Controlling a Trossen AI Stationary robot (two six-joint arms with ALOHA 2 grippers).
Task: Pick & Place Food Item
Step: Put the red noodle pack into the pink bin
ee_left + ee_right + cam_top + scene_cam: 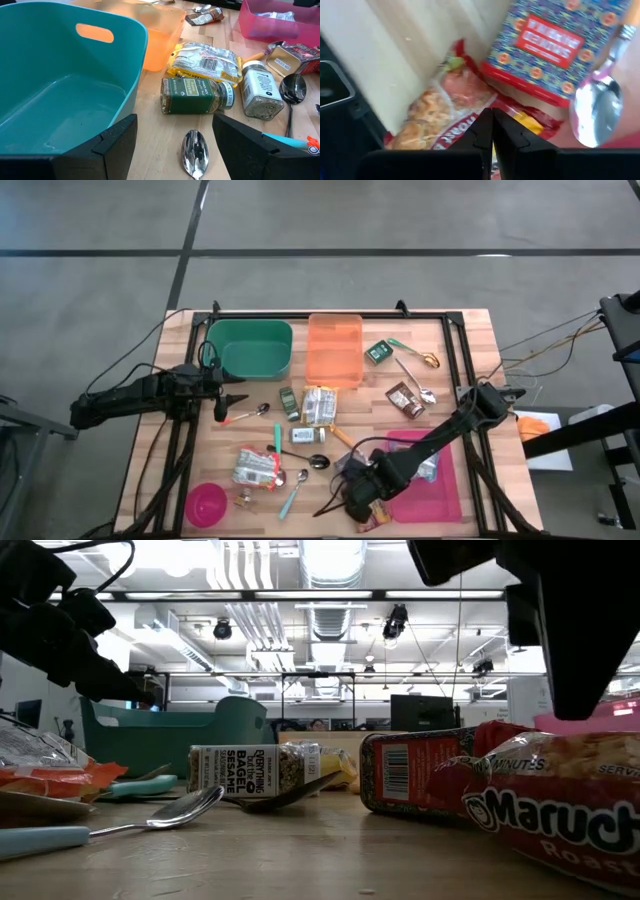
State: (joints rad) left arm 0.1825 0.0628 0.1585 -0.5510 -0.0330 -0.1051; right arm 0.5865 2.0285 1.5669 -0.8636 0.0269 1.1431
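1. The right hand (pixel 492 131) has its fingers pressed fully together with nothing between them, and hangs directly over the ramen packet (pixel 447 112), which lies at the front edge of the desk (pixel 470 350), just beside the pink bin (pixel 440 495).
2. To take the packet well, I judge the fingers must first spread wider than the packet's crimped end, then come down astride that end rather than on the puffed middle, where the film would likely slide or crush.
3. Beside the packet, away from the desk edge, lies a patterned box (pixel 555 45), with a spoon (pixel 597 107) beside it. The descent should stay on the packet's side so neither is dragged along.
4. The pink bin is the nearest container to the packet, but which container is meant cannot be told from the task.
5. The left hand (pixel 175 145) waits with its fingers well apart and empty, next to the teal bin (pixel 60 95), a second spoon (pixel 195 152) lying on the desk near them.
6. From above, the right arm covers part of the packet, and a good part of it shows.
7. The right wrist view cuts off the packet's near end behind the fingers, so its full outline is uncertain.
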